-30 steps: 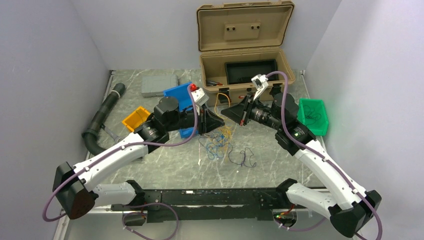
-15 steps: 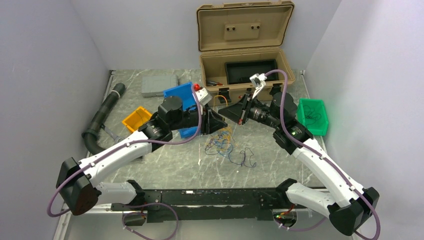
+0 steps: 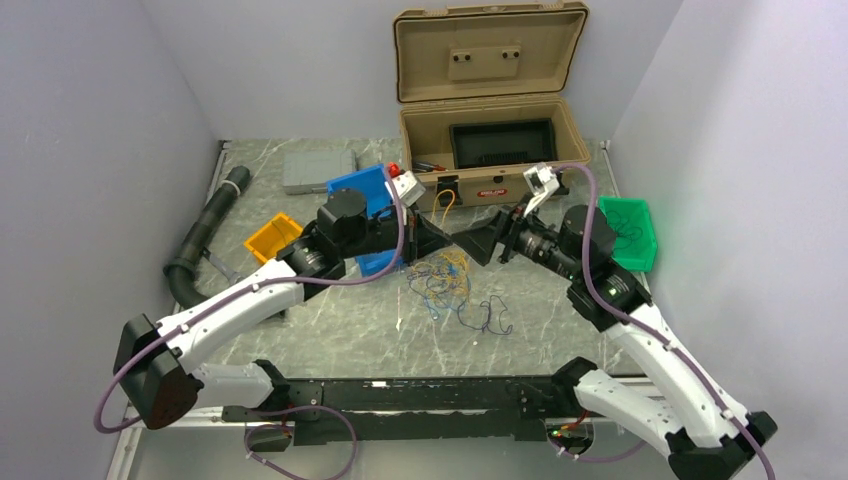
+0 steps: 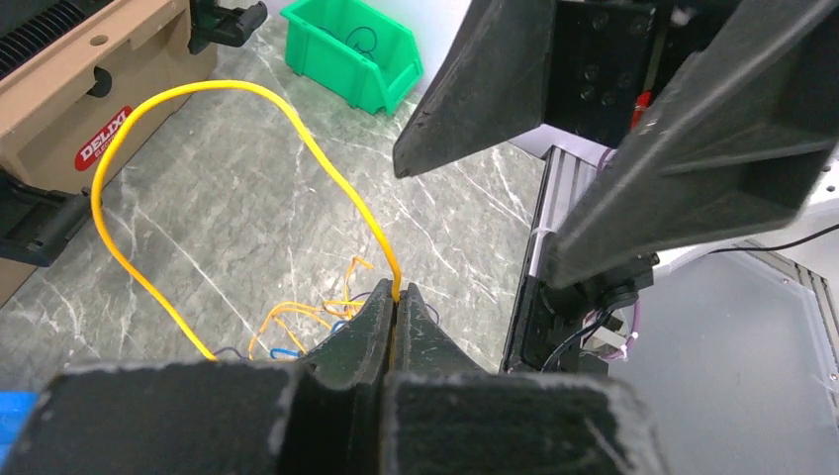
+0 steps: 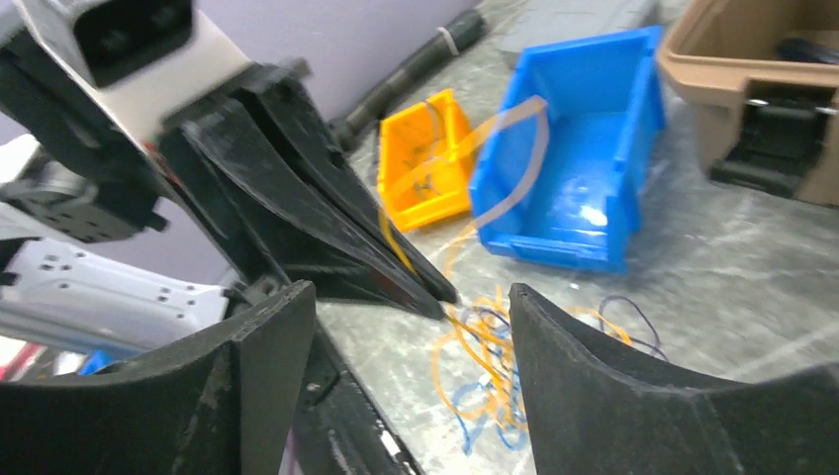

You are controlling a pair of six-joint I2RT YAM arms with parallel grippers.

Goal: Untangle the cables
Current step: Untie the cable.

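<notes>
Our left gripper (image 4: 396, 294) is clamped shut on a yellow wire (image 4: 247, 89), pinched right at the fingertips. The wire arches up toward the case (image 4: 59, 109) and drops back into the tangle (image 3: 440, 278). Our right gripper (image 5: 406, 297) has its jaws apart and holds nothing. Its fingers sit either side of the left gripper's tip, so the two heads nearly meet over the middle of the table (image 3: 330, 325). The tangle lies on the table just below them, with a dark strand (image 3: 488, 316) trailing toward the right.

We see three risks:
- The heads could knock together if either one swings sideways.
- Pulling the yellow wire while its far end is knotted in would probably lift the whole tangle and tighten it, or the wire could slip out of such a shallow pinch.
- The tall loop could snag on the case latches if we pull backward.

Room is tight behind, with the blue bin (image 3: 352, 186) beside the left arm and the case past it. The green bin (image 3: 636, 255) hems the right arm. The orange bin (image 3: 268, 238) and hose (image 3: 205, 235) block the left. We judge the bare table toward the near edge to be the free way out.
</notes>
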